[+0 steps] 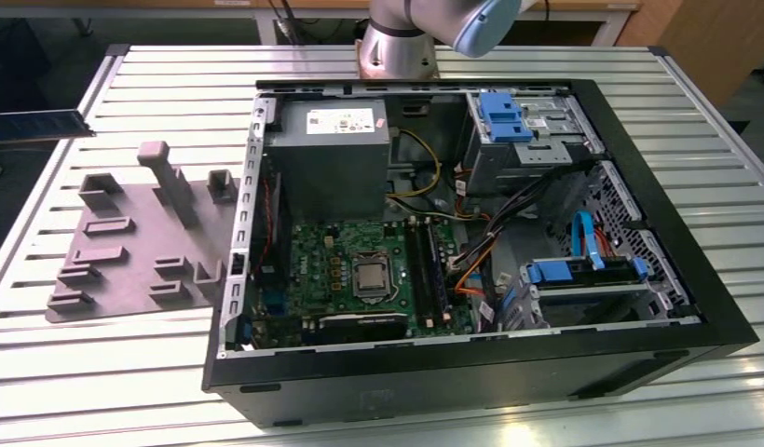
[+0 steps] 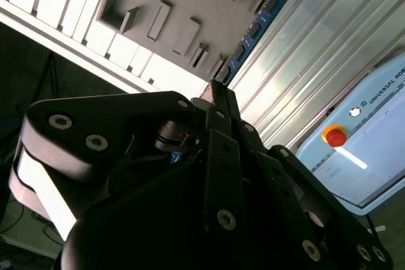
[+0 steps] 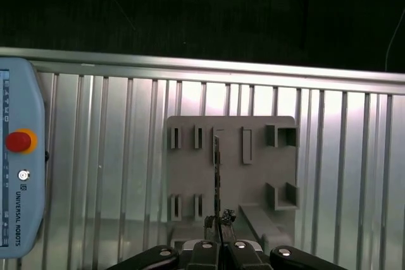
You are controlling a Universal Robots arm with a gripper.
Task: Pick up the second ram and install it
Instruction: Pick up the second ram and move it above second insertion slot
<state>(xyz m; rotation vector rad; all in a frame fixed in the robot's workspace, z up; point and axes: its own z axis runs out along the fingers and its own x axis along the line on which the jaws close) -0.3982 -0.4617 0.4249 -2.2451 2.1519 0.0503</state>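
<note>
Gripper (image 3: 218,222) is clamping the second ram (image 3: 216,175) by one end. The stick's long axis is about level, pointing out sideways from the fingertips, above the grey fixture plate (image 3: 186,175).

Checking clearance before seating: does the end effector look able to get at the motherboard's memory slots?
Likely yes: the computer case lies open, and the memory slots sit uncovered, though cables run close beside.

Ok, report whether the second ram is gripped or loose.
Gripped: in both wrist views the gripper is shut on one end of the second ram, held over the gray fixture.
</note>
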